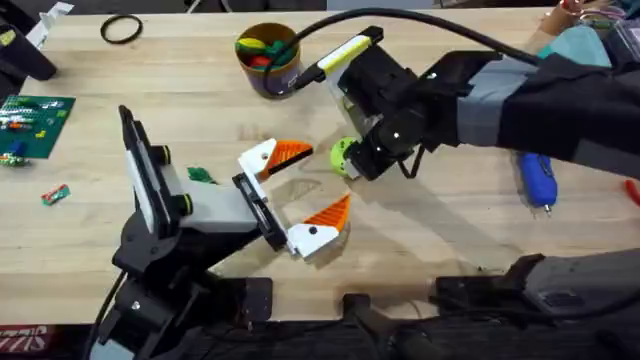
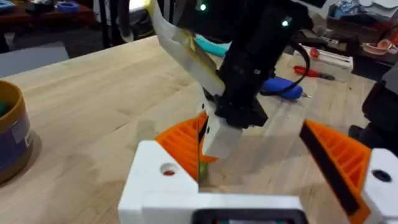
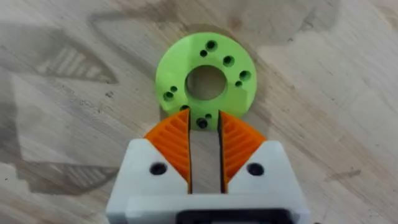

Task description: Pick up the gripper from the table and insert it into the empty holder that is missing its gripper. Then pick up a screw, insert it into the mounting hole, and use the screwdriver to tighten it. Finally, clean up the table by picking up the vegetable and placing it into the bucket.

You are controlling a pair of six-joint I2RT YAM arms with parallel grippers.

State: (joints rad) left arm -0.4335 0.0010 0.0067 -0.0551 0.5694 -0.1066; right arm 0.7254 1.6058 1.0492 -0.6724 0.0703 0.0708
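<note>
right tool [image 3: 205,134] narrow, above rim of lime-green gripper [image 3: 205,78] flat on table [image 3: 323,124]

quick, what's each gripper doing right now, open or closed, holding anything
Left gripper: open, holding nothing.
Right gripper: nearly closed, holding nothing, above the edge of the lime-green round plastic piece lying on the wooden table.

gripper [image 1: 342,153]: half hidden under right arm | bucket [image 2: 11,137]: edge-cropped

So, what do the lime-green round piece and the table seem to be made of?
The lime-green round piece looks like matte plastic, possibly 3D-printed: even colour, crisp small holes. The light brown table appears to be wood with a smooth finish: visible grain and plank seams.
</note>
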